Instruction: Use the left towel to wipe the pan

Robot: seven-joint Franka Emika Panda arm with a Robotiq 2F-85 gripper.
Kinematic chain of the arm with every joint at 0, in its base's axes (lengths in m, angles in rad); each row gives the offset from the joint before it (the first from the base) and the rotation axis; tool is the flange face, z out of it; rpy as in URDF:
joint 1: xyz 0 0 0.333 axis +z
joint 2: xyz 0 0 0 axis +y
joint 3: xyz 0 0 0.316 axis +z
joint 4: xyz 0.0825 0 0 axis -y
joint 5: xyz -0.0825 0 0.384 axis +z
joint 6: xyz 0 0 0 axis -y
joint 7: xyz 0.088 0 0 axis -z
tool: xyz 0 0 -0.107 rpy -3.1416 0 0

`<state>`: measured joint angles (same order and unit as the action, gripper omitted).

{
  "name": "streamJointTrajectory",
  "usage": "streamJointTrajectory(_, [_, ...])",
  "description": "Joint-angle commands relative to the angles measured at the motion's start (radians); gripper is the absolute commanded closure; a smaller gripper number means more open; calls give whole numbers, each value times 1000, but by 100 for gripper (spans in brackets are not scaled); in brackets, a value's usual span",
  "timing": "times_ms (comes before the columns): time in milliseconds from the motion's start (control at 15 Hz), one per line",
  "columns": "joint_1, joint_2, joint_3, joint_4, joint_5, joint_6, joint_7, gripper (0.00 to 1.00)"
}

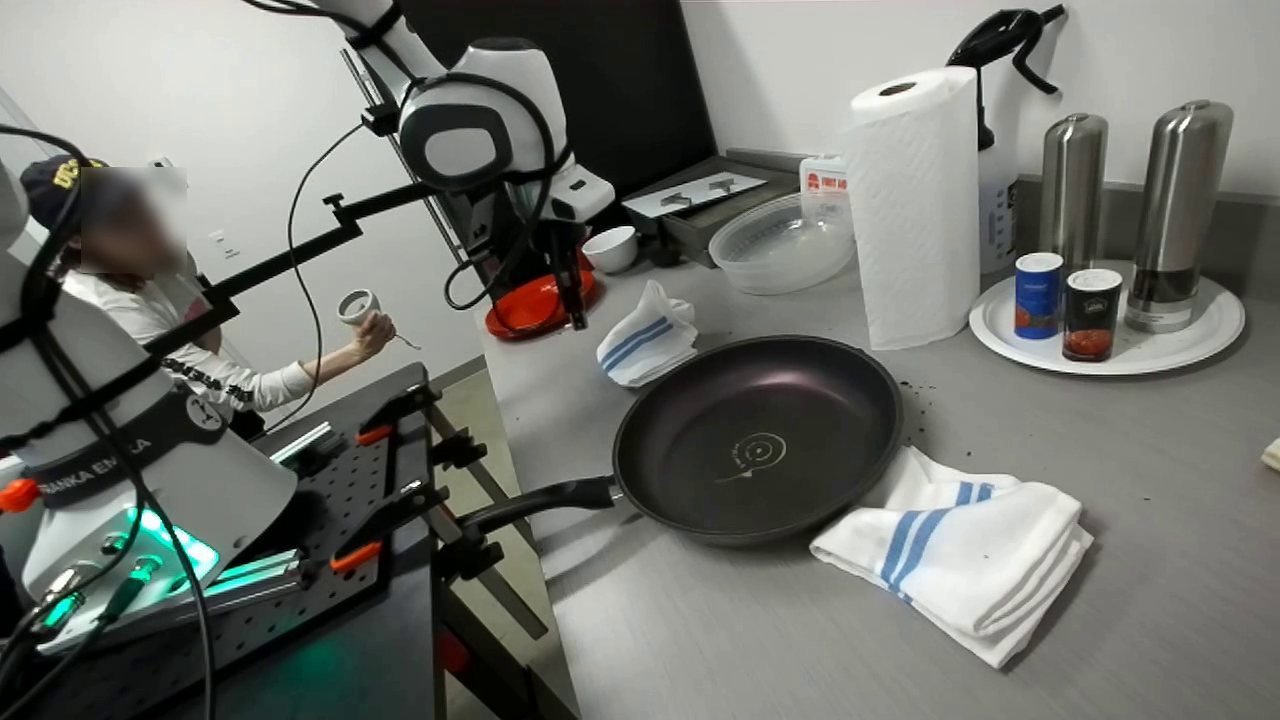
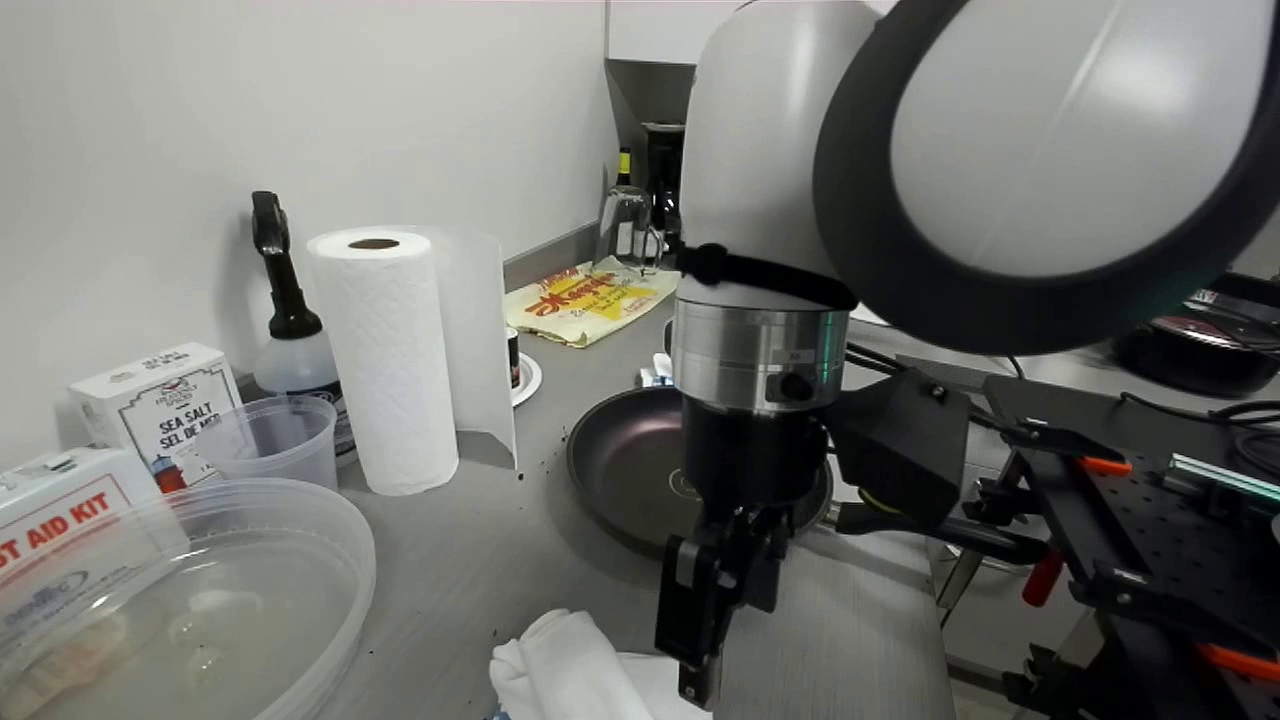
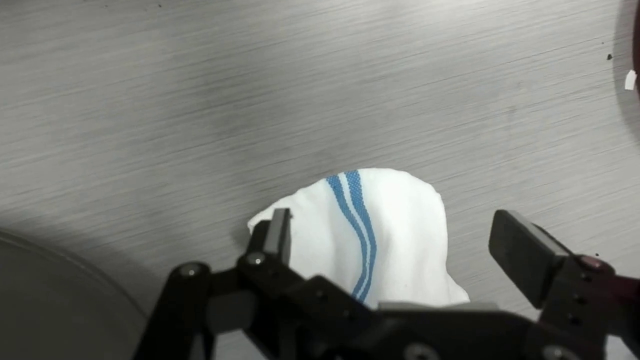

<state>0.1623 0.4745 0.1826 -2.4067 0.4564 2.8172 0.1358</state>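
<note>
The left towel, white with blue stripes, is bunched on the counter beside the pan in an exterior view [image 1: 648,340]; part of it shows in an exterior view [image 2: 575,670]. The black pan [image 1: 690,470] rests with its handle over the counter edge; the arm partly hides it in an exterior view [image 2: 620,470]. A second folded towel [image 1: 980,560] lies against the pan's opposite side. My gripper [image 3: 392,227] is open and empty, its fingers spread to either side of the left towel [image 3: 405,230] in the wrist view. Neither finger touches it.
A red plate [image 1: 535,305] and a white bowl [image 1: 610,248] stand behind the towel. A clear plastic tub [image 1: 780,250], paper towel roll [image 1: 915,220] and white plate [image 1: 1000,335] with shakers line the wall side. A person [image 1: 130,260] sits beyond the robot base.
</note>
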Motion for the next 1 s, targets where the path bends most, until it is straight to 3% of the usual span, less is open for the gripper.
streamJointTrajectory(0, [-27, 41, 26, 39, -36, 26, 0, 0])
streamJointTrajectory(733, [-111, 84, 109, 70, -46, 70, -85, 0])
streamJointTrajectory(933, [-104, 71, 99, 56, -53, 64, -59, 0])
